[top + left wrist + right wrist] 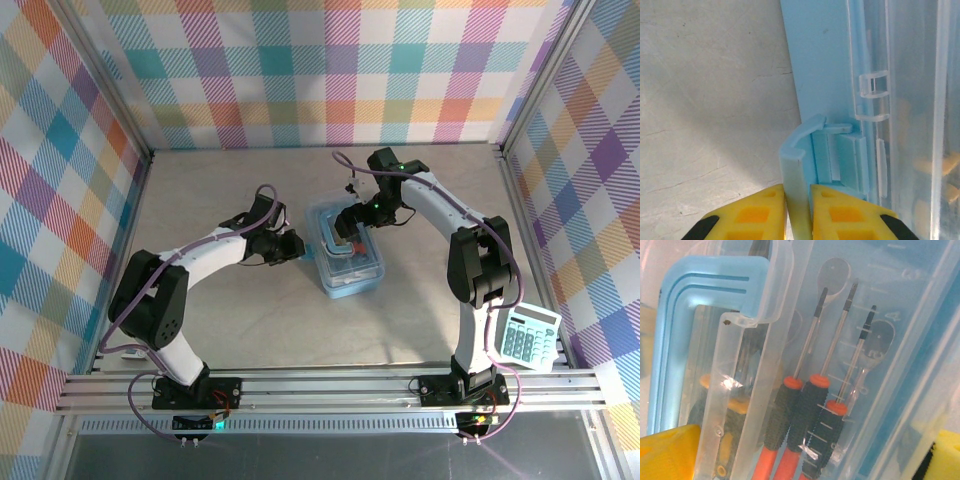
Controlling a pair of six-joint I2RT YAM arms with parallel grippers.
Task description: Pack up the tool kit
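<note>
At the near edge of the table (230,330), just right of the right arm's base, lies a white calculator (530,338). Further in, the left gripper (797,215) reaches toward the tool kit's case (352,278) from its left side. In the left wrist view its yellow fingers (757,216) are pinched together on a light blue latch (792,165) that juts from the case's side wall, with bare table to the left of it. The case sits closed near the middle of the table, its long side running away from the arms. Over its far half hangs the right gripper (345,235), jaws spread wide. In the right wrist view one yellow finger shows at each lower corner, with the case between them; whether the pads touch it I cannot tell. Through the clear lid (880,315) three screwdrivers (807,400) with black-and-red handles lie side by side, tips pointing up the picture. Left of them is a blurred yellow-and-black tool (727,415), and the blue handle (705,280) lies folded flat on the lid. Plaid walls (330,70) close off the far side.
</note>
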